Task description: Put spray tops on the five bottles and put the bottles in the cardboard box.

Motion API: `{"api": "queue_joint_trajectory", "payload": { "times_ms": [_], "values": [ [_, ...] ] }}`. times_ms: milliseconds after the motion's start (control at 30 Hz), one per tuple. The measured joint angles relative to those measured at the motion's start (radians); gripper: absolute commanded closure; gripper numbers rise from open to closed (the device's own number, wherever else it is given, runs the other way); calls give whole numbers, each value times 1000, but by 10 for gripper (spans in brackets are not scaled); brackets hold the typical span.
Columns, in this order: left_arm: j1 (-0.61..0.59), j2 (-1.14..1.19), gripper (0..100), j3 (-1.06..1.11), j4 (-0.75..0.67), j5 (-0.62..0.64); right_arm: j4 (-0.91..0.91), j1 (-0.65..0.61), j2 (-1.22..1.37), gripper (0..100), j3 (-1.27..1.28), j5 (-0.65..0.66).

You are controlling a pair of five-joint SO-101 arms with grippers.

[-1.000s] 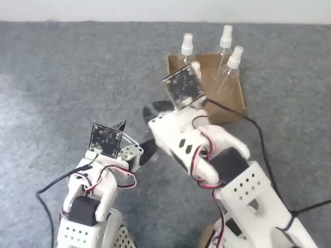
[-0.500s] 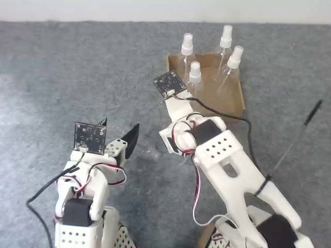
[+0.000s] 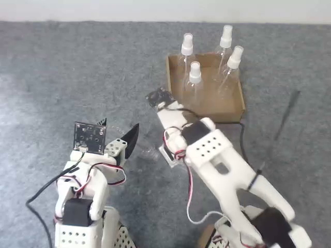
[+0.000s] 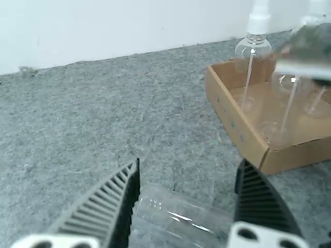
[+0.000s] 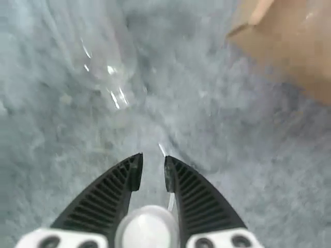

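Near the front edge of the tabletop [image 3: 77, 67], left of middle, the left pincer [image 4: 189, 170] hangs well above the felt with its jaws spread wide. The last uncapped bottle [image 4: 176, 214] lies on its side below them, clear and hard to make out against the grey felt. The jaws hover above the bottle without pressing it. To me they look ready to pin it so that it cannot roll while the top goes in.

Just to the right, the right pincer [image 5: 153, 160] points down at the felt close to the bottle's neck. Its jaws are drawn nearly together and clamped on a white spray top [image 5: 147, 230], with the thin dip tube [image 5: 162, 150] poking out past the tips. Held that way, the tube leads, which I judge is what threading it into the neck needs.

Further right, towards the back edge, stands the cardboard box [image 3: 232, 112] with four capped bottles [image 3: 195, 82] upright inside, grouped towards its far and left walls. I'd say the space left by the near right wall would suit the fifth.

A strip of bare felt separates the lying bottle from the box's near left corner. The right arm's wrist hangs close to that corner, so a swing that way could catch the wall. Leftwards the felt runs open to the tabletop's edge.
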Motion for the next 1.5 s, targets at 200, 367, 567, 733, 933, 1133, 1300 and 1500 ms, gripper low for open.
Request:
{"api": "queue_joint_trajectory", "payload": {
  "times_ms": [200, 367, 567, 733, 933, 1133, 1300, 1500],
  "values": [
    [-3, 0, 728, 0, 0, 0, 5, 0, 104, 916, 2, 8],
    [0, 0, 728, 0, 0, 0, 3, 46, 135, 723, -68, 9],
    [0, 0, 728, 0, -9, 0, 3, 71, 161, 636, -98, 9],
    [-21, 0, 731, 0, -9, 0, 3, 72, 170, 636, -100, 9],
    [-204, 0, 728, 0, -58, 0, 5, 71, 170, 634, -160, 11],
    [-410, -2, 728, 57, -44, -152, 81, 71, 146, 633, -166, 12],
    [-666, -2, 727, 170, -40, -278, 89, 71, 140, 633, -166, 12],
    [-804, 0, 727, 270, -40, -331, 89, -5, 140, 634, -166, 12]
  ]
}}
